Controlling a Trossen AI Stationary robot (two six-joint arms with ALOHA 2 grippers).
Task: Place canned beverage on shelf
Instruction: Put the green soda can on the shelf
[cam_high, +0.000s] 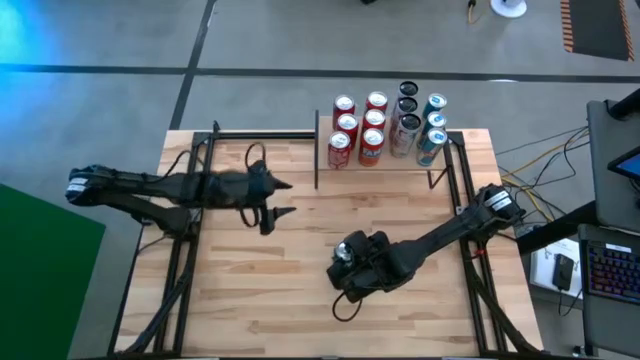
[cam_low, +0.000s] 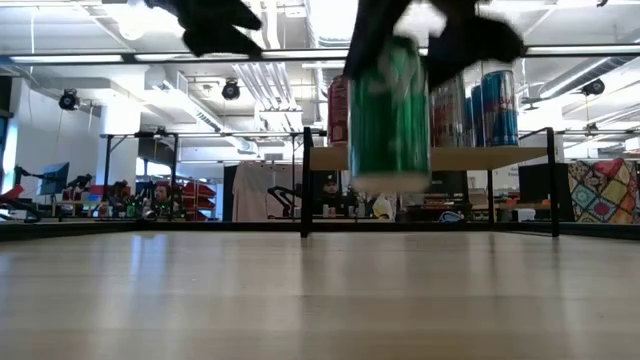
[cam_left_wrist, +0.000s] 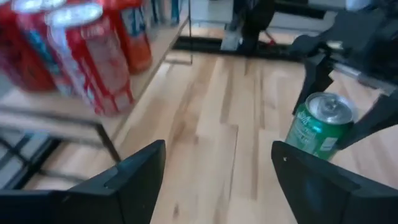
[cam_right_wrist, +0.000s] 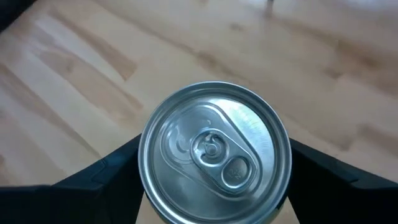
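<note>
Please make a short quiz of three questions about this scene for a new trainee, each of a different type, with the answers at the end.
1. True or false: the green can is standing on the table.
2. Which gripper is closed around the green can? A) the left gripper B) the right gripper C) neither
3. Fill in the word: the red cans stand on the ____.

Key
1. False. In the low view its base hangs above the tabletop.
2. B. The right wrist view shows both fingers at the can's sides, while the left gripper is open and empty, off to the side.
3. shelf, at the table's far edge, next to the silver cans.
</note>
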